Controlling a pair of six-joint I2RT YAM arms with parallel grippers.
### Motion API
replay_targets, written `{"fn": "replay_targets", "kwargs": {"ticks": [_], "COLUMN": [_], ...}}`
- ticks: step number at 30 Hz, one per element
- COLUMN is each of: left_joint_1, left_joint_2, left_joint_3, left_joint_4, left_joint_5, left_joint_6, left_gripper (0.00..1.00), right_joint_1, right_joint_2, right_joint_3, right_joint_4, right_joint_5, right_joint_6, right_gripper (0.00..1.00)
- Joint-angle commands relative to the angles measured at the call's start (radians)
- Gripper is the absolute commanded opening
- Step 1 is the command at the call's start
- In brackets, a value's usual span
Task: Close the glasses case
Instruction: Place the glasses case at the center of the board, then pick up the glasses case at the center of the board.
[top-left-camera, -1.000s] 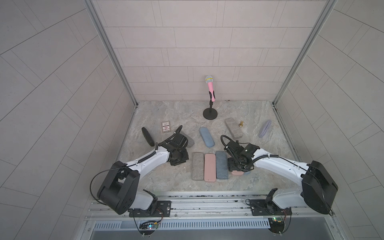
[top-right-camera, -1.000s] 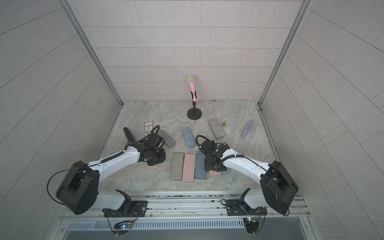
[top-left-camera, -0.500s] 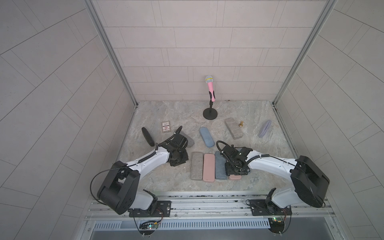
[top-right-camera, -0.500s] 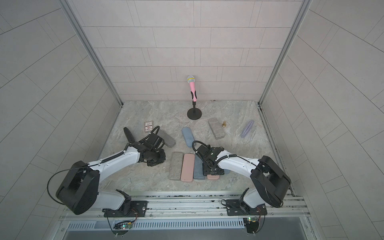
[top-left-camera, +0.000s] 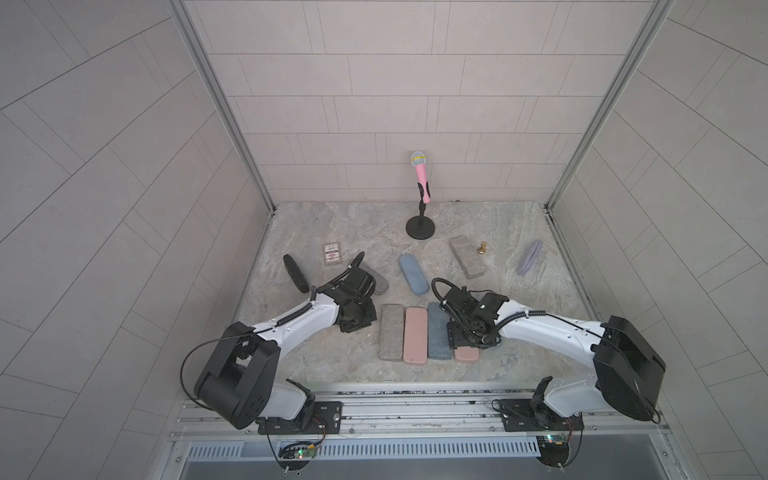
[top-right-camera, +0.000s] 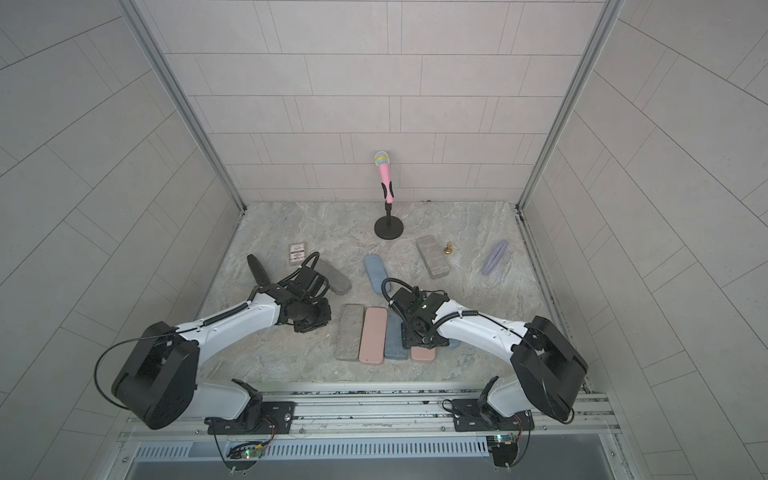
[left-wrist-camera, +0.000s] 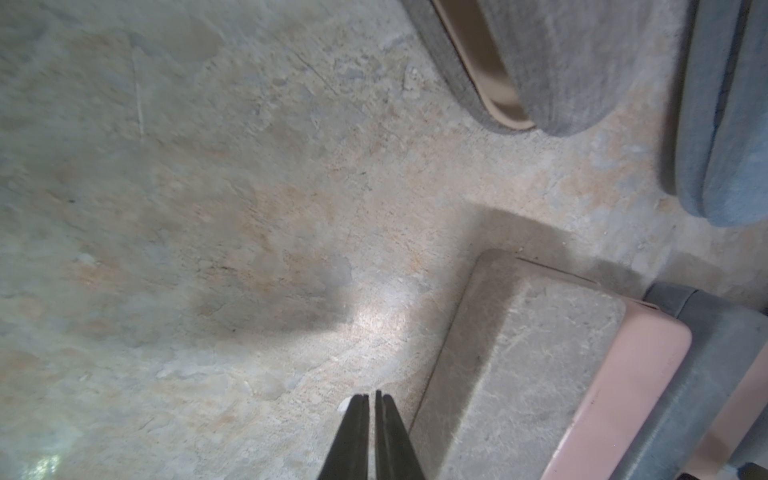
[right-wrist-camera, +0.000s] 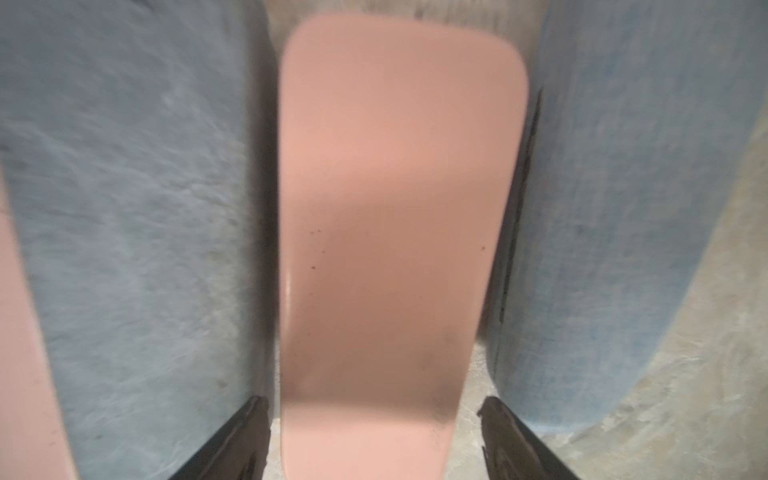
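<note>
Jaws spread, the right gripper (right-wrist-camera: 374, 401) straddles the pink case (right-wrist-camera: 399, 166), lid seemingly down, so lifting straight up comes next; the left gripper (left-wrist-camera: 372, 399) idles, jaws pressed together.

Soft, even light fell from overhead in both top views, sharp all through, though the walls (top-left-camera: 104, 187) bowed at the edges. In the left wrist view a broad shadow lay on the floor (left-wrist-camera: 208, 187) ahead of the left pincer (left-wrist-camera: 372, 399), with a bright glare patch just past its tip. The right wrist view was soft and smeared: the pink case (right-wrist-camera: 399, 166) was dim close to the right pincer (right-wrist-camera: 374, 401) and brighter farther off.
</note>
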Motion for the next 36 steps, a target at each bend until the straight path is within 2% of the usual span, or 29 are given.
{"fn": "replay_targets", "kwargs": {"ticks": [1,7,12,21,29,36], "left_joint_1": [0.005,0.005,0.005,0.005,0.005,0.005], "left_joint_2": [-0.006,-0.013,-0.014,-0.005,-0.006,-0.002], "left_joint_3": [-0.004,0.001,0.007,0.012,0.01,0.016], "left_joint_4": [-0.009,-0.021,-0.029,-0.028,-0.026,-0.032], "left_joint_5": [-0.011,-0.018,-0.021,-0.011,-0.007,-0.008], "left_joint_6": [-0.003,0.001,0.008,0.019,0.02,0.023], "left_gripper": [0.12,0.12,0.12,0.12,0.12,0.12], "right_joint_1": [0.004,-0.029,-0.111,-0.271,-0.302,-0.334], "right_joint_2": [-0.042,-0.034,0.007,0.045,0.141,0.15], "right_joint_3": [0.037,0.048,0.049,0.026,-0.009,-0.022], "right_joint_4": [-0.088,-0.132,-0.118,-0.059,0.009,0.032], "right_joint_5": [0.064,0.143,0.186,0.116,0.078,0.077], "right_joint_6": [0.009,0.012,-0.019,-0.15,-0.166,-0.166], "right_gripper": [0.85,0.86,0.87,0.87,0.87,0.86]}}
